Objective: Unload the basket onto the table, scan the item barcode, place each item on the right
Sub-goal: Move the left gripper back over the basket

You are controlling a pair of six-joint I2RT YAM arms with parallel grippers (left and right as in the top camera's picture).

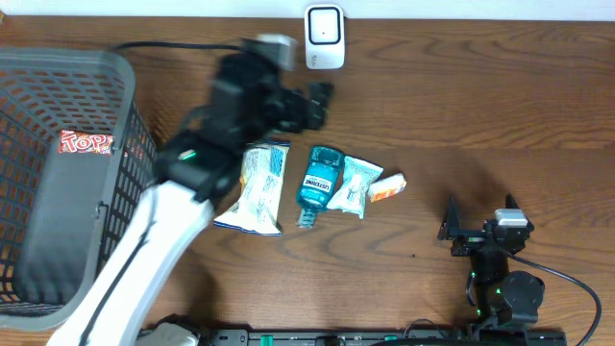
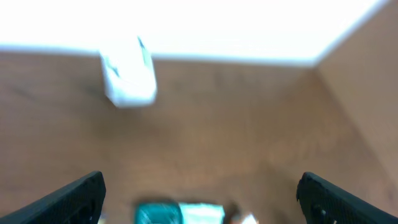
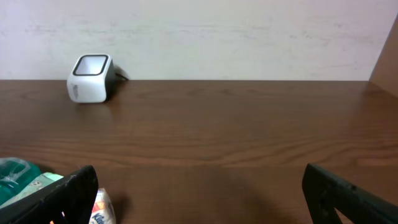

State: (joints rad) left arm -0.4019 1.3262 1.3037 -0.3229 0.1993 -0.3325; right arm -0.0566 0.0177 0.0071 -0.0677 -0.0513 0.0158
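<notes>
The white barcode scanner [image 1: 325, 37] stands at the table's far edge; it also shows, blurred, in the left wrist view [image 2: 129, 78] and at the back left in the right wrist view [image 3: 92, 78]. On the table between the arms lie a white packet [image 1: 259, 187], a teal mouthwash bottle [image 1: 317, 178], a small white-green pouch [image 1: 356, 185] and a small orange-white item [image 1: 387, 186]. My left gripper [image 1: 320, 104] hangs open and empty above the bottle [image 2: 158, 213], short of the scanner. My right gripper [image 1: 479, 213] rests open and empty at the near right.
A grey plastic basket [image 1: 58, 86] stands at the left with a red snack pack [image 1: 85, 142] inside. My left gripper's camera cable [image 1: 173, 45] shows near the far edge. A wall rises just behind the table.
</notes>
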